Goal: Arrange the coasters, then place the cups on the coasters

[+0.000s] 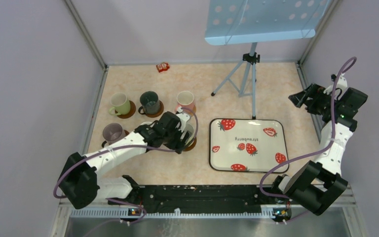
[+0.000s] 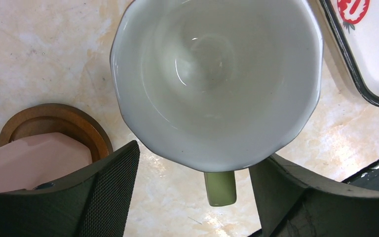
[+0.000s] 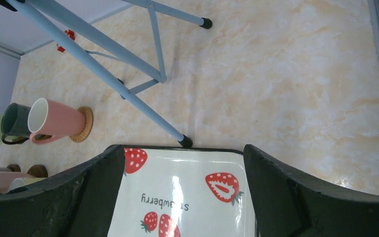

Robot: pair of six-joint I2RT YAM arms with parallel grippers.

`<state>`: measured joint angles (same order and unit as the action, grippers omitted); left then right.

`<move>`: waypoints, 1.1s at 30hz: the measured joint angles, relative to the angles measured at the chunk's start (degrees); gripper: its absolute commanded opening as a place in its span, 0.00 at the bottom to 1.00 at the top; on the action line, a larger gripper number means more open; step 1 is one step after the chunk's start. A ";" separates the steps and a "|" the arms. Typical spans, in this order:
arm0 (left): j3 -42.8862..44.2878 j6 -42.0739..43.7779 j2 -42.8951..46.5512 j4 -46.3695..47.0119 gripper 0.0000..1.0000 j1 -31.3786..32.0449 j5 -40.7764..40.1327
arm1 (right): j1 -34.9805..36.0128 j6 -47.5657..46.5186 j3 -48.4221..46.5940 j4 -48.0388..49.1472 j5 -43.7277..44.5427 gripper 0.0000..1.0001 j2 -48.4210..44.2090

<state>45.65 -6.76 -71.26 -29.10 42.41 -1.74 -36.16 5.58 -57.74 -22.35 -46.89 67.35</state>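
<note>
I have the left gripper [image 2: 195, 158] down over the front right spot of the cup group, its jaws spread wide. In the left wrist view the green-handled cup [image 2: 217, 74] stands upright with its pale inside facing the camera. Its handle [image 2: 220, 187] points back between the two black fingers [image 2: 103, 192]. The fingertips sit just outside the rim on either side, and I see no clamp on the cup. From the top view a brown coaster [image 1: 193, 144] peeks out under this cup, close to the left edge of the strawberry-print tray [image 1: 264, 148].

Just beside it, the left wrist view shows a light pink cup [image 2: 24, 165] on a ringed coaster [image 2: 54, 116]; my arm hides that one from above. The mauve cup [image 1: 112, 132] stands on its coaster at the front left. Along the back row, a yellow-green cup [image 1: 120, 103], a dark green cup [image 1: 150, 101] and a pink cup [image 1: 185, 99] each stand on a coaster.

The right gripper [image 3: 183, 153] hangs high at the right side, its jaws wide with nothing between them, looking down at the tray and the feet of the music stand [image 1: 261, 22]. A small red item [image 1: 163, 66] lies at the far edge of the counter [image 1: 192, 79]; I cannot tell what it is.
</note>
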 measured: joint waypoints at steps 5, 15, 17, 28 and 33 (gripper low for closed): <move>0.37 0.33 0.63 -0.13 0.77 0.00 0.02 | -0.02 0.00 0.00 0.02 -0.26 0.89 0.00; 0.55 0.74 0.63 -0.13 0.59 0.00 -0.02 | -0.02 -0.02 0.00 0.00 -0.42 0.89 0.00; 0.63 0.74 0.61 -0.15 0.51 0.00 -0.07 | 0.00 -0.02 0.00 0.00 -0.42 0.89 0.00; 2.19 0.98 0.13 -0.92 0.13 0.00 -0.85 | 0.00 -0.02 0.00 0.00 -0.61 0.89 0.00; 2.27 0.96 0.11 -0.94 0.00 0.04 -0.94 | 0.00 -0.04 0.00 0.00 -0.79 0.89 0.00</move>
<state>47.92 -5.80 -71.16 -30.04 42.46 -2.68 -36.16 5.54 -57.74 -22.35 -47.68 67.35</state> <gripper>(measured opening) 0.244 0.886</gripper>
